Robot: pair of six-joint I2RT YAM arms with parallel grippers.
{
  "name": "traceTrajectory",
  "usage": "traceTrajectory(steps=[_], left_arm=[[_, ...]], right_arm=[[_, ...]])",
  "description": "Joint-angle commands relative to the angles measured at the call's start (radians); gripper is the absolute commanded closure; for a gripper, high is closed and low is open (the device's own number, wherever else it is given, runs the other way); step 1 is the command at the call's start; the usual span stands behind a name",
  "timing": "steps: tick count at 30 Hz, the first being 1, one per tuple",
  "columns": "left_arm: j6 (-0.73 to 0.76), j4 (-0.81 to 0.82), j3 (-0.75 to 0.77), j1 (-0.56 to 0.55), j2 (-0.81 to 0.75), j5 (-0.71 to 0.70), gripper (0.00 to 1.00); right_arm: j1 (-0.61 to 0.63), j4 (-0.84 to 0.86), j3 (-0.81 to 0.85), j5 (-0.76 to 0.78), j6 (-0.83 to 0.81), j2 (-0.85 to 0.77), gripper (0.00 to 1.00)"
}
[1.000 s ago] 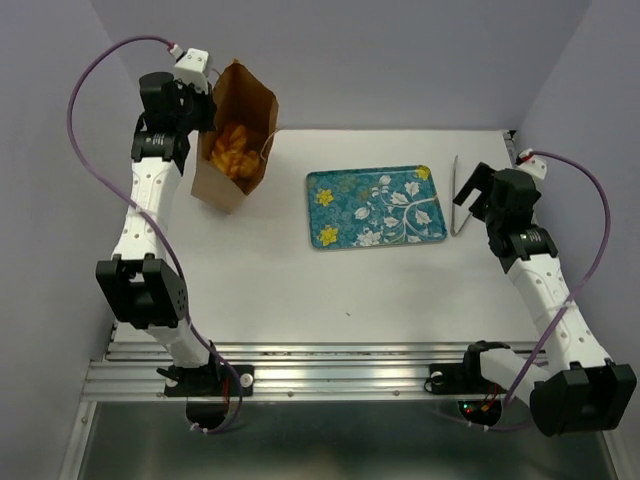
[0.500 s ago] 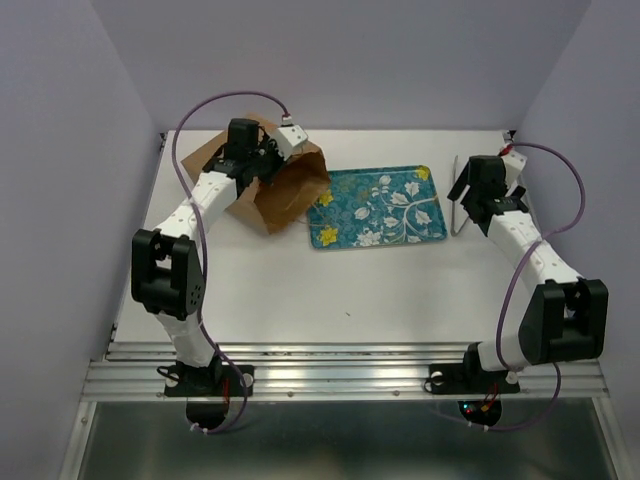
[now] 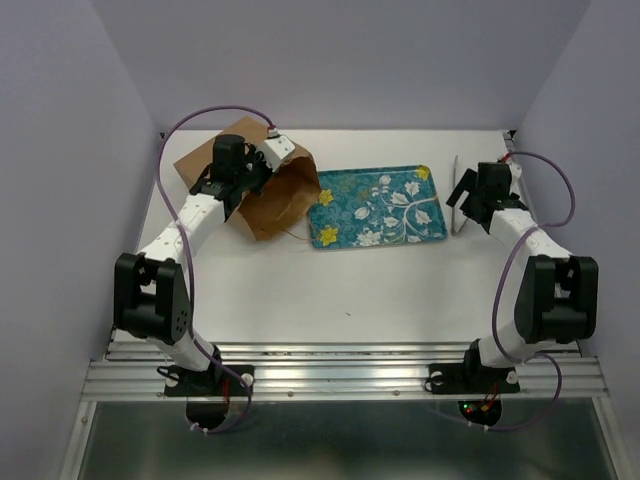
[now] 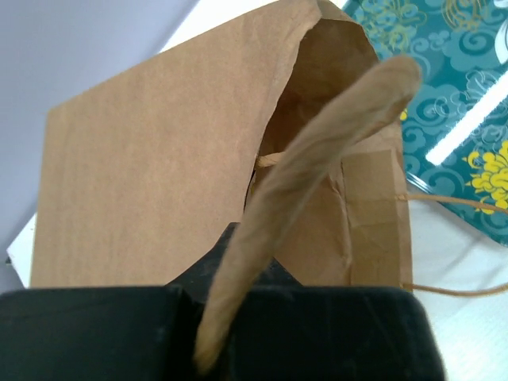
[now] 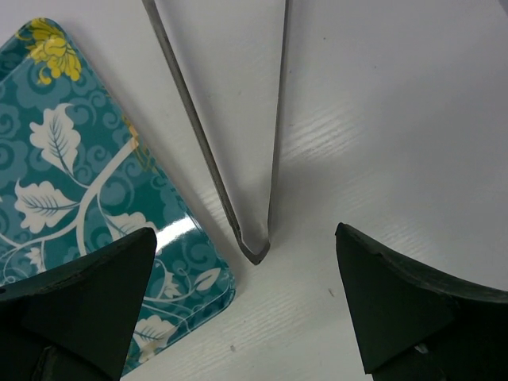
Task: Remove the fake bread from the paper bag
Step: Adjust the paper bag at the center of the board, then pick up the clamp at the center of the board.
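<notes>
The brown paper bag (image 3: 200,165) lies tipped on its side at the back left, its mouth facing the teal tray (image 3: 380,171). My left gripper (image 3: 252,178) is over the bag near its mouth and is shut on the bag's twisted paper handle. In the left wrist view the gripper (image 4: 230,270) pinches that handle, and the bag (image 4: 143,175) shows brown paper inside. The fake bread is hidden; no golden pieces show. My right gripper (image 3: 466,196) is open and empty at the right, away from the bag.
The teal floral tray sits mid-table and also shows in the left wrist view (image 4: 452,79) and the right wrist view (image 5: 71,159). Metal tongs (image 3: 456,168) lie right of it, their hinge end (image 5: 254,250) under my open right gripper (image 5: 246,232). A cord handle (image 4: 452,202) trails onto the tray.
The bag went from upright at the far left, with bread showing inside, to tipped toward the tray, the left gripper moving with it. The right gripper moved down toward the tongs.
</notes>
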Motion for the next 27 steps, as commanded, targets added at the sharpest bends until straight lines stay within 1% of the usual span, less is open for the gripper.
traceTrajectory(steps=[1, 10, 11, 13, 20, 27], left_arm=[[-0.006, 0.100, -0.031, 0.002, -0.060, -0.018, 1.00], [-0.002, 0.131, -0.065, 0.002, -0.102, -0.006, 1.00], [-0.002, 0.131, -0.065, 0.002, -0.105, -0.008, 1.00], [0.000, 0.131, -0.069, 0.002, -0.109, -0.008, 1.00], [-0.002, 0.133, -0.077, 0.003, -0.123, 0.006, 1.00], [-0.003, 0.140, -0.081, 0.002, -0.129, 0.011, 1.00]], right_arm=[[-0.029, 0.085, 0.033, -0.092, -0.012, 0.050, 0.00], [-0.038, 0.099, 0.128, -0.055, -0.024, 0.244, 0.00], [-0.038, 0.099, 0.145, -0.025, -0.019, 0.270, 0.00], [-0.049, 0.100, 0.157, 0.003, -0.016, 0.290, 0.00], [-0.058, 0.109, 0.234, 0.025, -0.032, 0.398, 0.00], [-0.058, 0.120, 0.349, -0.014, -0.131, 0.517, 0.00]])
